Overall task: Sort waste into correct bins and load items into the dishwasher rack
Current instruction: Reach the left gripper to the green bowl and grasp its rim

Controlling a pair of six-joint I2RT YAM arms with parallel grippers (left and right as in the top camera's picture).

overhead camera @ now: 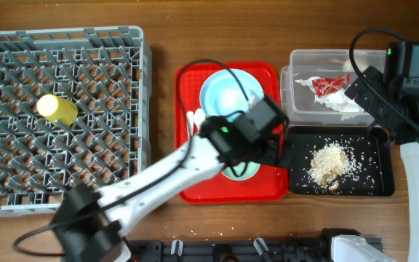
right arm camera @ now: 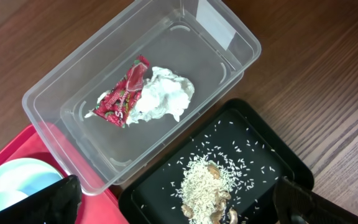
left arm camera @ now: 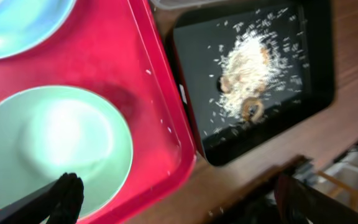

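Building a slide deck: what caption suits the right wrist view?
Red wrapper and napkin in the clear tub; rice crumbs heaped in the black tray beside it.

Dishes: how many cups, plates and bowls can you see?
Cups: 1, the yellow cup
Plates: 1, the blue plate
Bowls: 1, the green bowl
Total: 3

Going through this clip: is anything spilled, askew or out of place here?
A few stray rice grains lie on the red tray, outside the black tray that holds the rest. The yellow cup lies on its side in the rack, not upright. Nothing else stands out.
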